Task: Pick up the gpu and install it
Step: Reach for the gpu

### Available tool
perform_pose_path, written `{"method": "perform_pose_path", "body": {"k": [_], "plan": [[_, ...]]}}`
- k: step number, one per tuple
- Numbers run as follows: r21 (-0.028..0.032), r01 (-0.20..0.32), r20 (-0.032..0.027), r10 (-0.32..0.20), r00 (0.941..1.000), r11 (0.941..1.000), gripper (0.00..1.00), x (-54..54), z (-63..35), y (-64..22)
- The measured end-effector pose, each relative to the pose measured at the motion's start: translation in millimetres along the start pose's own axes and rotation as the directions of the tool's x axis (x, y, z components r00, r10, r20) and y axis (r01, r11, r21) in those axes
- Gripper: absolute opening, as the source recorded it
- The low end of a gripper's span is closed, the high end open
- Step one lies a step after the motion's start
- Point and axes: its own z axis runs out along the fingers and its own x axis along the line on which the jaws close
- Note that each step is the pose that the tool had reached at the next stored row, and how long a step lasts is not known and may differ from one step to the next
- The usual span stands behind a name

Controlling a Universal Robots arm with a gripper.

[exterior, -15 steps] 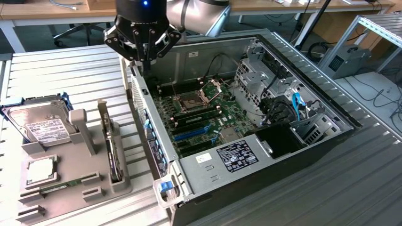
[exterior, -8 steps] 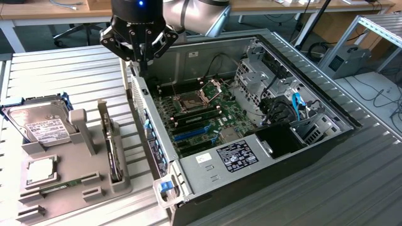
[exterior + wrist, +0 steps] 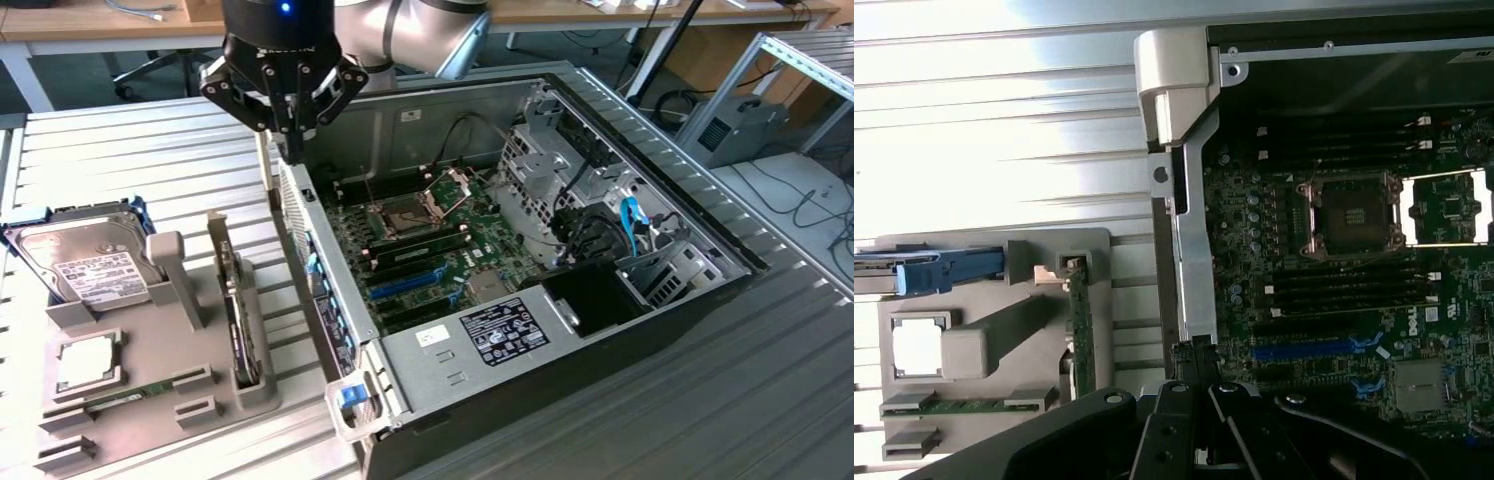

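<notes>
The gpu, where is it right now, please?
The gpu stands on edge in the grey holder, in the exterior view's left half, between the hard drive and the open computer case.

Your arm (image 3: 424, 30) comes in from the top of the exterior view, and its black wrist (image 3: 280, 25) points straight down. Your claw (image 3: 288, 138) is vertical, its fingers (image 3: 284, 120) closed together into one narrow tip. In the wrist view its dark linkages (image 3: 1174, 435) converge.

Wooden desks (image 3: 80, 22) are running along the far side behind the ribbed metal tabletop (image 3: 147, 150), which is catching bright light, while cables (image 3: 810, 208) are trailing across the floor (image 3: 767, 185) at the exterior view's right.
</notes>
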Motion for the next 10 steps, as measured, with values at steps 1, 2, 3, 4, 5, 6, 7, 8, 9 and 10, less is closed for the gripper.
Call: {"method": "perform_pose_path", "body": {"k": [1,2,3,4,5,6,7,8,9,10], "plan": [[0.0,0.0,0.0,0.0,1.0,1.0,0.11,1.0,0.0,-0.1],[-0.0001,0.0,0.0,0.0,1.0,1.0,0.11,2.0,0.0,-0.2],[0.0,0.0,0.0,0.0,1.0,1.0,0.11,3.1,-0.1,-0.2],[0.0,0.0,0.0,0.0,1.0,1.0,0.11,4.0,-0.1,-0.3],[0.0,0.0,0.0001,0.0,1.0,1.0,0.11,5.0,-0.1,-0.4],[0.0,0.0,0.0001,0.0,1.0,1.0,0.11,5.9,-0.1,-0.4],[0.0,0.0,0.0001,0.0,1.0,1.0,0.11,6.8,-0.2,-0.5],[0.0,0.0,0.0,0.0,1.0,1.0,0.11,7.7,-0.2,-0.6],[0.0,0.0,0.0,0.0,1.0,1.0,0.11,8.6,-0.2,-0.7],[0.0001,0.0,0.0,0.0,1.0,1.0,0.11,9.5,-0.3,-0.7]]}}
